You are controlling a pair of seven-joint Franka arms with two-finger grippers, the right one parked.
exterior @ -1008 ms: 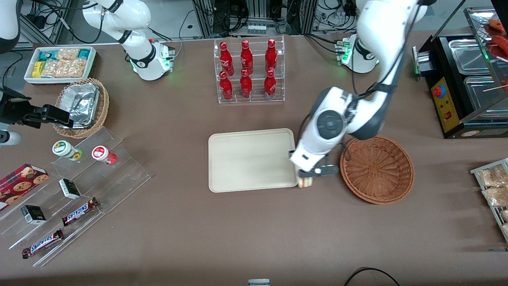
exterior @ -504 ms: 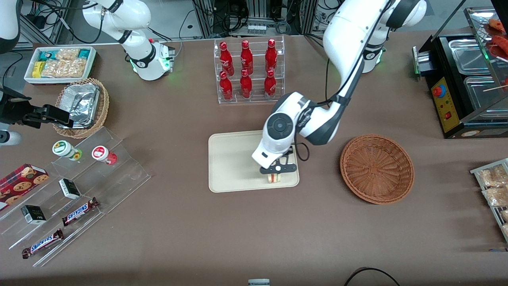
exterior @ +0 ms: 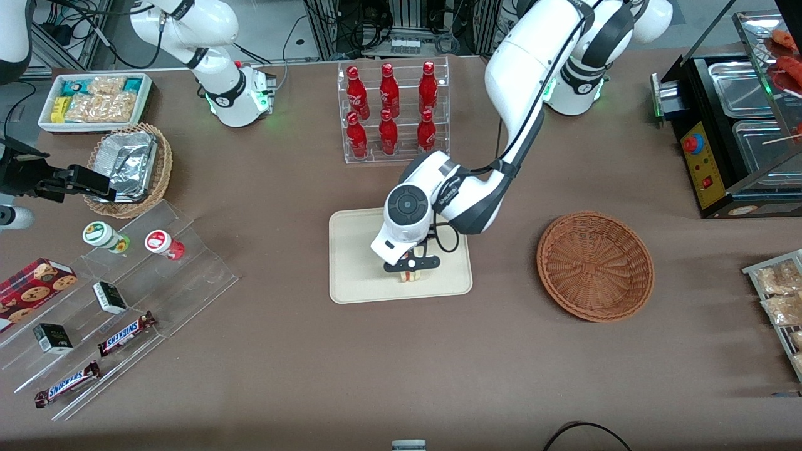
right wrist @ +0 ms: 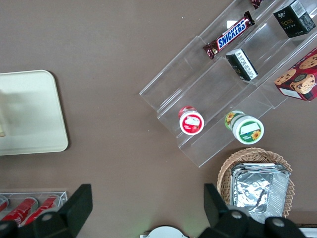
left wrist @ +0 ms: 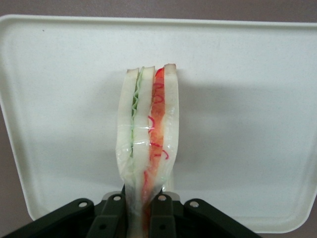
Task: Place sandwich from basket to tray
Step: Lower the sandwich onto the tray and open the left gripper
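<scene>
I have the gripper (exterior: 411, 265) over the tray (exterior: 357, 250), clenched on the sandwich (left wrist: 147, 144); the basket (exterior: 595, 266) sits well apart.

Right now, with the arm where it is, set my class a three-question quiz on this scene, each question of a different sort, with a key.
1. True or false: the gripper is shut on the sandwich.
2. Over what does the sandwich hang? A) the basket B) the tray C) bare table
3. Fill in: the basket now holds ____.

Key:
1. True. In the left wrist view the fingers pinch the wedge's lower end.
2. B. The tray's cream surface lies all around the sandwich; whether it touches the tray cannot be told.
3. Nothing; only its woven bottom shows.
</scene>
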